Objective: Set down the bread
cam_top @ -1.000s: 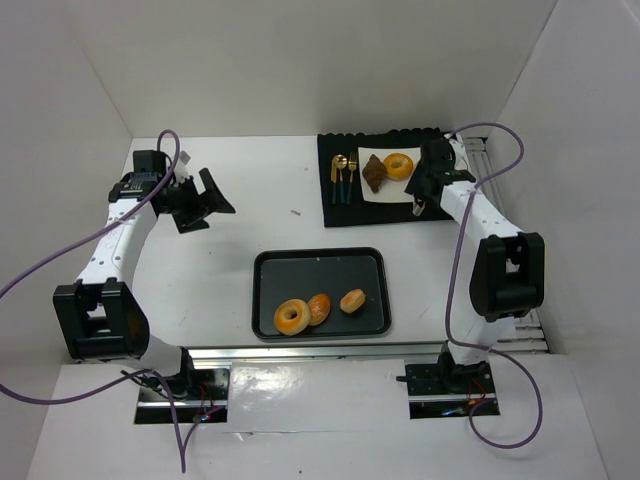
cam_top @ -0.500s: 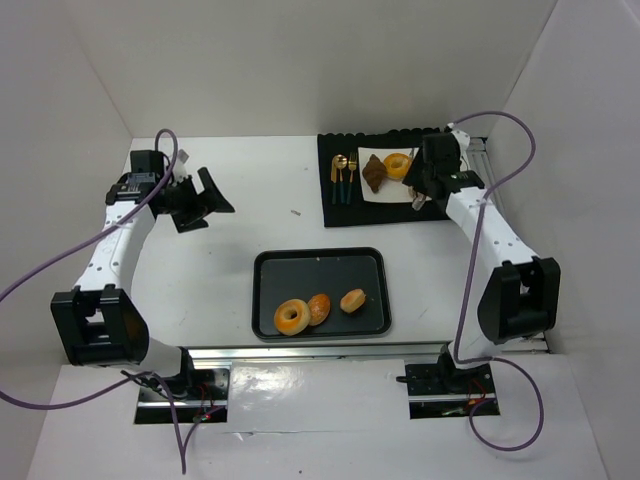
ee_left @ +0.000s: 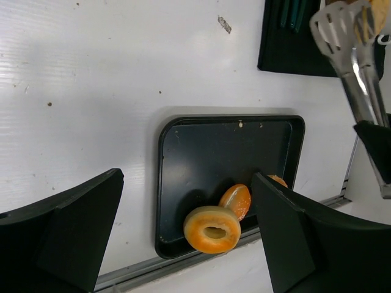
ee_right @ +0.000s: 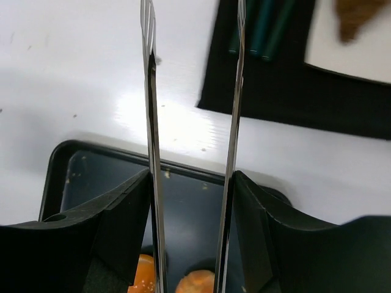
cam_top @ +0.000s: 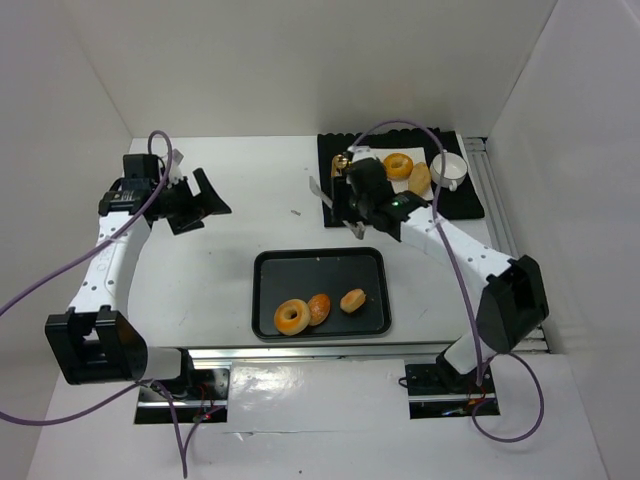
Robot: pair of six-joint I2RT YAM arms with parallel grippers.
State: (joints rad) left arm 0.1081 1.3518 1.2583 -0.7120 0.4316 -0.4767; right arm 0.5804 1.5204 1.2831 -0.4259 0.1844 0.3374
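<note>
Bread: two lots.

Lot one, in the black tray at mid-counter:
- ring doughnut, near-left part
- small bun, touching the doughnut's right side
- second bun, just beside, apart

Lot two, on the black mat at the far right of the white counter:
- second ring doughnut
- oblong tan roll, just beside that doughnut
- dark brown croissant, blurred, on a white sheet

Also on the mat: white cup; teal-handled cutlery.

Right gripper: clamped on metal tongs, above the mat's near-left corner. Tong blades are apart with nothing between them.

Left gripper: jaws wide apart, holding nothing, at far left, well apart from the tray.
</note>
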